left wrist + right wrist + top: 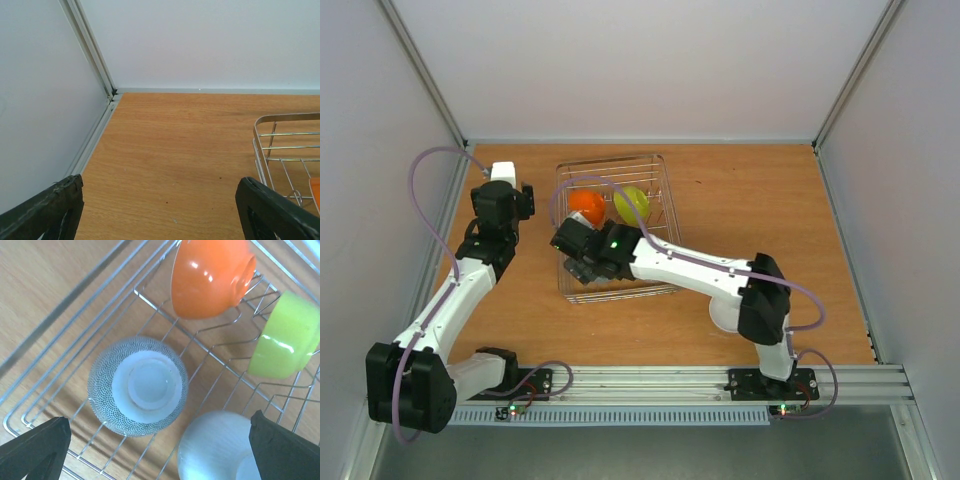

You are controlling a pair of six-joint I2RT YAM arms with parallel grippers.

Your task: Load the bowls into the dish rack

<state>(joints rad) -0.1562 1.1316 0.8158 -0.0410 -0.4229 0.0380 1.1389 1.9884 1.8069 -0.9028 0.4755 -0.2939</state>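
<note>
Hovering above the grey bowl (137, 385), the right gripper (160, 450) has jaws open, empty; left gripper (160, 210) likewise. Dropping lower could snag the dish rack (290, 117) wires.

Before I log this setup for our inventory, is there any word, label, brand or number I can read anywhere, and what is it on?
No readable text in any view.
The orange bowl, lime green bowl, speckled grey bowl and white bowl carry no lettering, and the dish rack is bare wire.
Any print on the small boards at the arm bases in the top view is too small to read.
</note>
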